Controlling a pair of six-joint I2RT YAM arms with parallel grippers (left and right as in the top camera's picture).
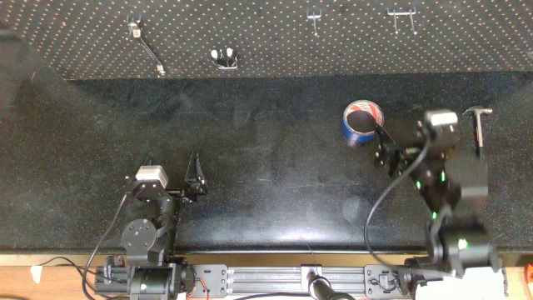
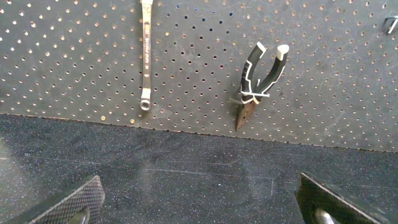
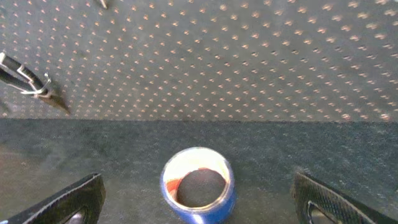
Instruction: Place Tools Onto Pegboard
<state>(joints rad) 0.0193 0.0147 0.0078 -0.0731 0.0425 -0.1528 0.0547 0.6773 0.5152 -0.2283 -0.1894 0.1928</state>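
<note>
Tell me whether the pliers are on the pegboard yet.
On: the pliers hang nose down on the pegboard, handles up, tip clear of the black mat.

workshop bench: pegboard [image 2: 323,93] wall, hung pliers [image 2: 258,84], wrench [image 2: 145,56].

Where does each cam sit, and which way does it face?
Top: fixed overhead, looking down at the table and pegboard; both arms, left end effector, right end effector.
Left wrist: faces the pegboard, wrench and pliers; own fingers low in frame.
Right wrist: faces the tape roll and pegboard; own fingers.
Shared: both wrists see the pliers.
</note>
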